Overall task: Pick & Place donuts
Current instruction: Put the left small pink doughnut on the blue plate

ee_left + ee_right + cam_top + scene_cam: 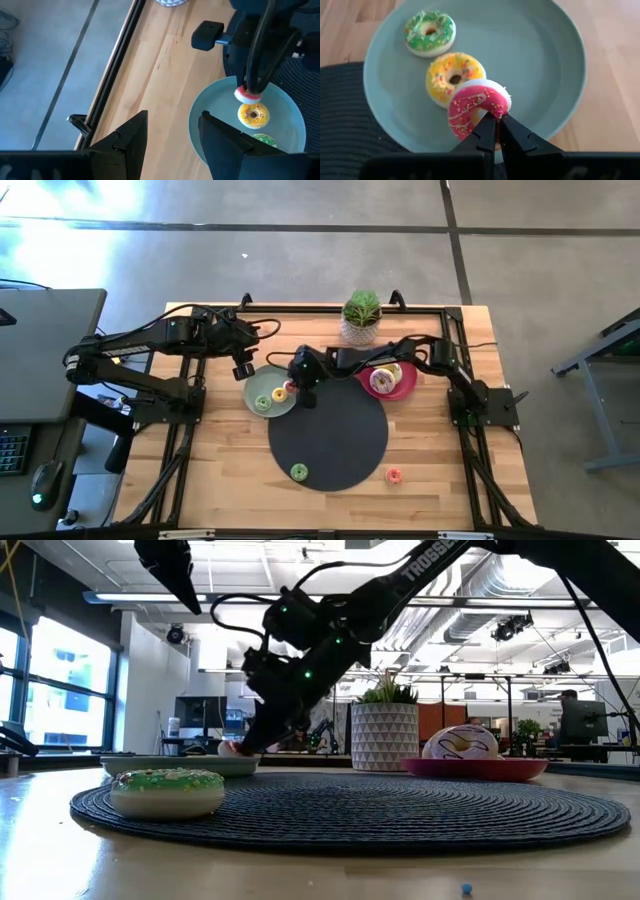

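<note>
A sage-green plate (258, 388) carries a green-iced donut (430, 32) and a yellow donut (452, 75). My right gripper (495, 122) reaches over this plate from the right and is shut on a pink-iced donut (477, 107) beside the yellow one. My left gripper (172, 140) hangs open above the bare table, just off the plate's far-left rim (200, 115). A white-iced donut (383, 380) lies on the pink-red plate (405, 388). Another green donut (299, 471) rests on the black round mat (335, 430), and an orange donut (393, 475) lies on the wood. My right gripper pinches the pink donut's rim (492, 111) between its two fingertips, one finger in the ring's hole side and one outside, slanting down from above. The donut stands tilted on edge against the yellow donut. Whether it touches the plate, I cannot tell.
A potted plant (361, 315) stands at the table's far edge between the two plates. The two arms are close together over the sage-green plate. Bare wood lies on the near left and near right of the mat. A desk with a keyboard stands left of the table.
</note>
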